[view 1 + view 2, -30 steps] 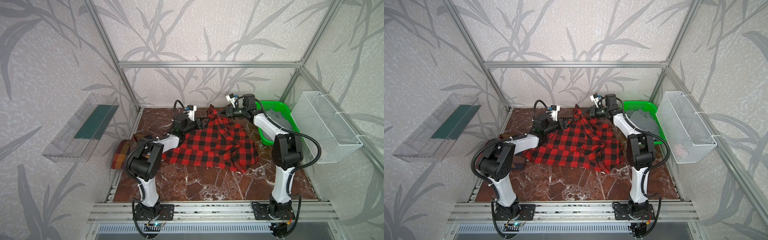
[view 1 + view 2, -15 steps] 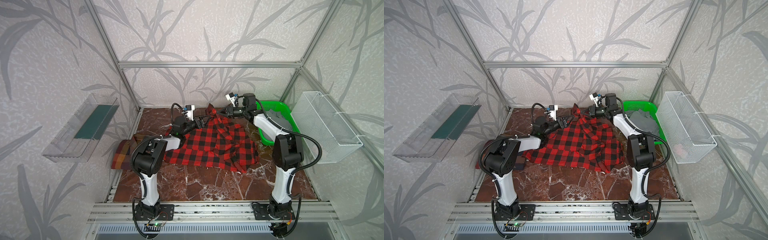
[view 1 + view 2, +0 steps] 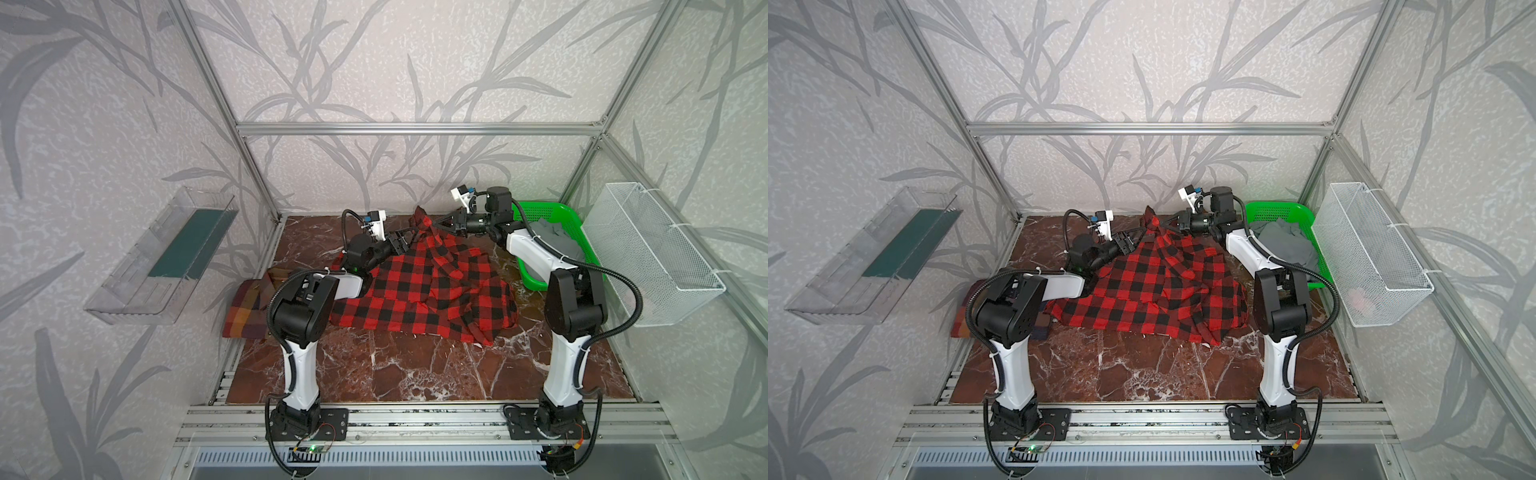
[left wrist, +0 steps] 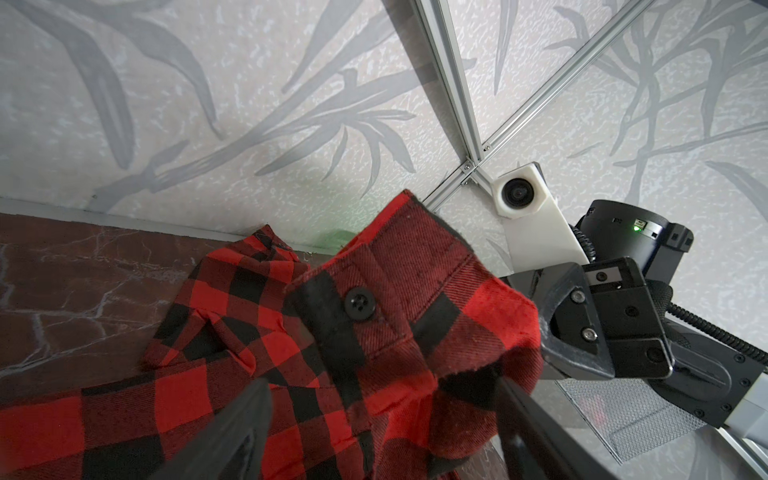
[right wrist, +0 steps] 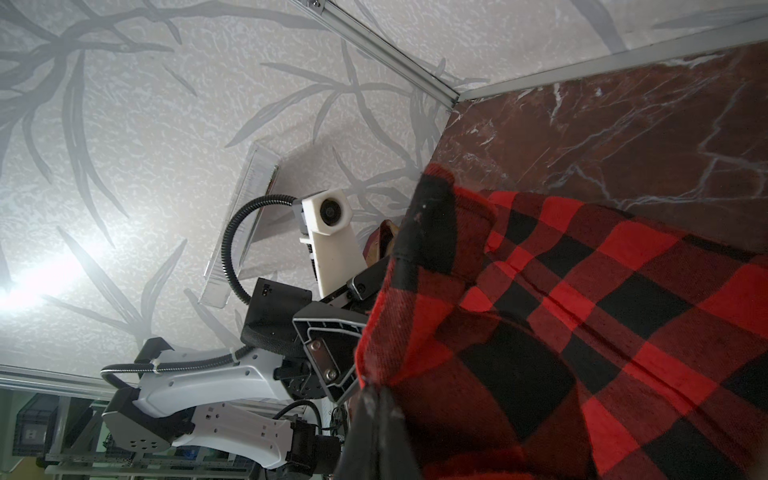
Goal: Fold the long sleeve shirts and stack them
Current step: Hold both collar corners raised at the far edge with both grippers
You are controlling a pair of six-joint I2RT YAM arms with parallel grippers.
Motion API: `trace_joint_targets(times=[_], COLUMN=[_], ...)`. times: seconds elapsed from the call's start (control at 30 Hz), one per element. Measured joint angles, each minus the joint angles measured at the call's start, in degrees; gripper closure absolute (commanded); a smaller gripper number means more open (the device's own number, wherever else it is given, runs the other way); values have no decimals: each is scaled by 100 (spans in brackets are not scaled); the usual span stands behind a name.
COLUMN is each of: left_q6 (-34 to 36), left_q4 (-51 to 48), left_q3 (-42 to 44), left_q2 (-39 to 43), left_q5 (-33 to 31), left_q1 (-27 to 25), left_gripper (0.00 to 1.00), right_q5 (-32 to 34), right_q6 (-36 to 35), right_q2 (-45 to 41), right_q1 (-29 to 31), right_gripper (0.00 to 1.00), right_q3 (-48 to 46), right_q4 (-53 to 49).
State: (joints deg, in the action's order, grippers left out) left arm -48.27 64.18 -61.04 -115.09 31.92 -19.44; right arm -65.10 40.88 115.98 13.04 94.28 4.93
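Observation:
A red-and-black check long sleeve shirt (image 3: 424, 291) (image 3: 1142, 291) lies spread over the middle of the marble table. Its far edge is pulled up into a peak near the back wall. My right gripper (image 3: 432, 222) (image 3: 1160, 224) (image 5: 374, 399) is shut on that raised edge. My left gripper (image 3: 409, 235) (image 3: 1136, 237) (image 4: 382, 432) is open just left of the peak. In the left wrist view a buttoned fold of the shirt (image 4: 374, 316) sits between its spread fingers (image 4: 232, 436). A folded brown plaid shirt (image 3: 245, 309) (image 3: 961, 320) lies at the table's left edge, partly hidden by my left arm.
A green basket (image 3: 540, 212) holding grey cloth (image 3: 557, 241) stands at the back right. Beside it a white wire basket (image 3: 652, 249) hangs on the right wall. A clear plastic tray (image 3: 166, 257) is mounted on the left wall. The back wall is close behind both grippers.
My left gripper has shifted a little to the left, its fingers open beside the raised shirt edge. The right gripper has held still with the cloth.

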Motion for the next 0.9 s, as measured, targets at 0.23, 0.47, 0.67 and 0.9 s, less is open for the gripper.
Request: trace_joint_targets(times=[0.23, 0.47, 0.67, 0.9], left_q6=[-232, -501, -608, -695], left_q4=[208, 466, 487, 485], left_q3=[-44, -229, -234, -367], left_q2=[-55, -216, -291, -293], left_q5=[-92, -149, -190, -184], left_q1=[0, 0, 0, -2], left_gripper=[27, 42, 59, 72], right_q5=[-101, -155, -197, -205], right_q6=[216, 275, 289, 249], right_q2=[0, 0, 0, 0], right_q1=[4, 28, 50, 87], right_gripper=[100, 100, 100, 100], right_q3=[-31, -33, -31, -33], right_q4=[260, 361, 391, 372])
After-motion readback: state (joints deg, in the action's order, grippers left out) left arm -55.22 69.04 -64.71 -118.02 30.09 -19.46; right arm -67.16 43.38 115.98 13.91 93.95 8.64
